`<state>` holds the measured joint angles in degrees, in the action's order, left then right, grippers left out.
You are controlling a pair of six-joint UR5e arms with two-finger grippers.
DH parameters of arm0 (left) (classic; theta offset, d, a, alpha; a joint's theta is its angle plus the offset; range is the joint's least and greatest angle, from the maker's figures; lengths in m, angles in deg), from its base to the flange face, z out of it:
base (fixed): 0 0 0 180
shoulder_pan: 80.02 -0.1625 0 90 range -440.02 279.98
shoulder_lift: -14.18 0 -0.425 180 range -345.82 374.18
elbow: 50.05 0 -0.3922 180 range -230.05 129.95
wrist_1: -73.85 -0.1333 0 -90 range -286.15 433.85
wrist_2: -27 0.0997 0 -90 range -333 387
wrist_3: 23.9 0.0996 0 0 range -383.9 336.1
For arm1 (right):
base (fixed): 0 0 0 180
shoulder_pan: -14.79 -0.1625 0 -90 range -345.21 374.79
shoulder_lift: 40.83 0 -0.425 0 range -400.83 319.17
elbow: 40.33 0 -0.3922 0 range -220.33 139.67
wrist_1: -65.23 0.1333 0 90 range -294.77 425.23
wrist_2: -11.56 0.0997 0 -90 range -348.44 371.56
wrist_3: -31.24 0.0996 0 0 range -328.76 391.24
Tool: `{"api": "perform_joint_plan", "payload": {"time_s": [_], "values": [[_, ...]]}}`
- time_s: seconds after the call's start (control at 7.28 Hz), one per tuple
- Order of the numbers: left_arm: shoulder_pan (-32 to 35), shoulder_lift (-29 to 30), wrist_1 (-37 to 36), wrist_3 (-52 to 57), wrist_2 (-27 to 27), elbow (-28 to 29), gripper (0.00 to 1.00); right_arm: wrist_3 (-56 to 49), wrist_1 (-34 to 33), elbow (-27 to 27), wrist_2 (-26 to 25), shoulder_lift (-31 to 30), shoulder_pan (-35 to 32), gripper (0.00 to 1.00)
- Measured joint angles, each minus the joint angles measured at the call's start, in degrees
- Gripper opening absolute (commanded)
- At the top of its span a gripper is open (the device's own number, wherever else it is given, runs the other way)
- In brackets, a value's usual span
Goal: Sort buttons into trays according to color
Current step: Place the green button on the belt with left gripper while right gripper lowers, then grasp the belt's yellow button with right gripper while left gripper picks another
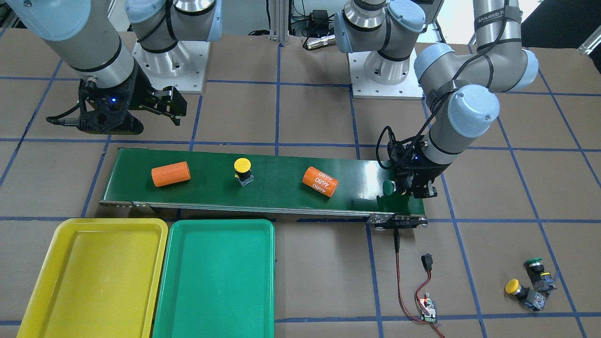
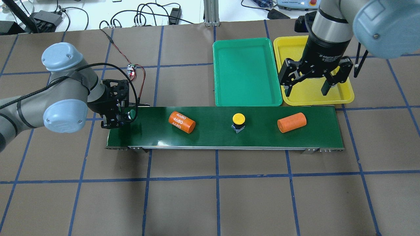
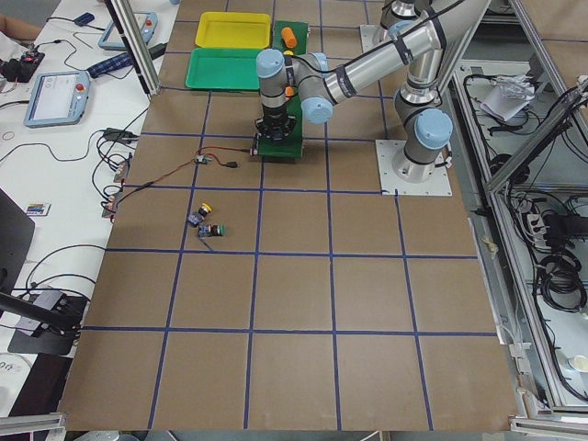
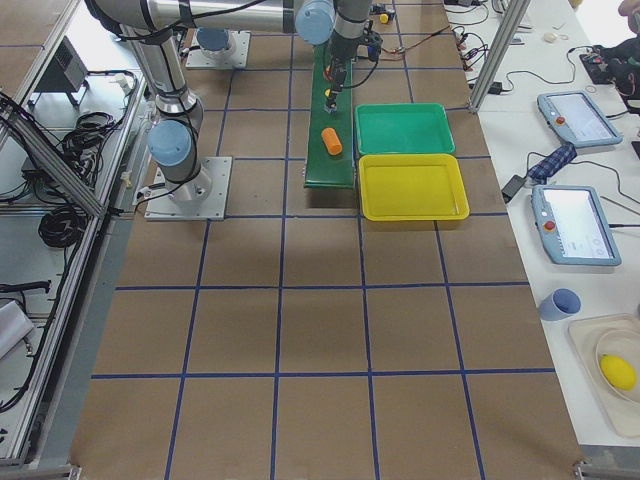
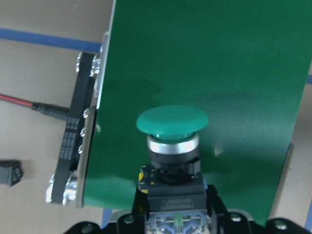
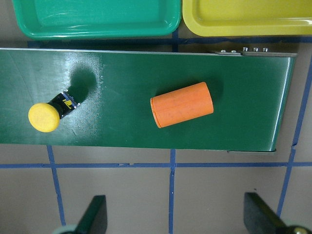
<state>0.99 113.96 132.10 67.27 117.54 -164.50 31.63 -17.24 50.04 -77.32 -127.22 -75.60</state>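
Note:
My left gripper (image 2: 125, 114) is shut on the dark body of a green-capped button (image 2: 132, 113) and holds it on its side over the left end of the conveyor belt; the left wrist view shows the cap (image 5: 171, 122) in front of the belt. A yellow-capped button (image 2: 239, 119) stands mid-belt. My right gripper (image 2: 308, 86) is open and empty, high over the belt's right end. The green tray (image 2: 246, 68) lies beside the yellow one. One more green button (image 1: 534, 266) and one more yellow button (image 1: 514, 286) lie on the table beyond the belt's left end.
The dark green conveyor belt (image 2: 213, 136) carries a plain orange cylinder (image 2: 291, 122) and one marked "4680" (image 2: 181, 122). A small circuit board (image 1: 428, 310) with red and black wires lies on the table near the belt's left end.

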Motion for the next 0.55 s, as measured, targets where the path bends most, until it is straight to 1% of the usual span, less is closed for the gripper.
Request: {"api": "perform_joint_plan", "payload": {"time_s": [0.27, 0.41, 0.55], "values": [[1.44, -0.73, -0.61, -1.63, 0.12, 0.52, 1.0, 0.17, -2.54, 3.05, -0.09, -0.03, -1.36, 1.0], [0.5, -1.46, 0.31, -1.95, 0.42, 1.95, 1.0, 0.16, -5.56, 5.6, -0.24, -0.05, -2.29, 1.0], [-2.25, -0.99, 1.88, -2.0, 0.37, 5.09, 1.0, 0.01, -9.24, 9.02, -0.48, -0.05, -2.76, 1.0]]}}
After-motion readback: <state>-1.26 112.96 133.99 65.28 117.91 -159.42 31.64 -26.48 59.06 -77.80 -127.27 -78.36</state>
